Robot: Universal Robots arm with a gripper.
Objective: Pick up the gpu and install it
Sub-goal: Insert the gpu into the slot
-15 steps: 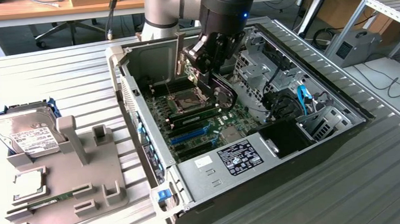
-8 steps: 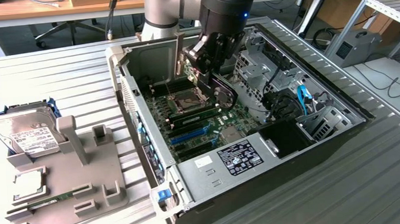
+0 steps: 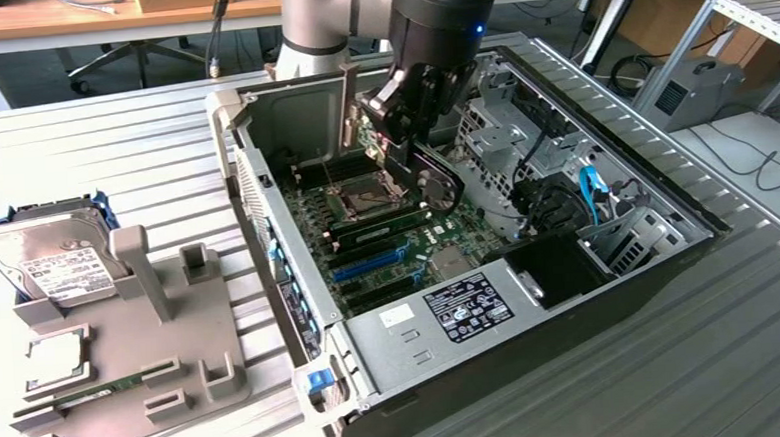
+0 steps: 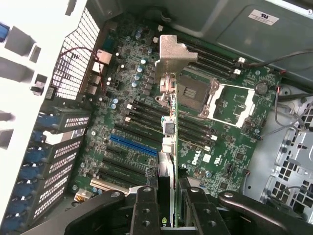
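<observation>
I work over a ribbed metal table (image 3: 133,152), and the biggest thing on it is the open computer case (image 3: 659,249), lying on its side with its inside facing up. Its floor is taken up by the green motherboard (image 3: 411,242), which I also see spread out under my wrist (image 4: 234,112).

To the left of the case, well apart from me, stands a grey parts tray (image 3: 205,368) with a hard drive (image 3: 52,261) at its far end and a memory stick (image 3: 106,389) nearer.

My gripper (image 3: 405,113) hangs inside the case, above the far part of the motherboard. It is clenched on the graphics card (image 3: 432,179). From the wrist I see a finger on each side of the card's thin edge (image 4: 167,134), with my gripper (image 4: 168,198) pinching it between them.

So the card is not lying off to one side of me. It is in my grip and reaches from my fingers down toward the motherboard, clear of it as far as I can judge. Its long axis runs away from my fingers, and its silver end bracket (image 4: 172,54) is at the end farthest from them.

The blue slot (image 4: 132,145) sits just beside the card's line, toward the case's vented wall. I judge the card is not yet seated in any slot.
</observation>
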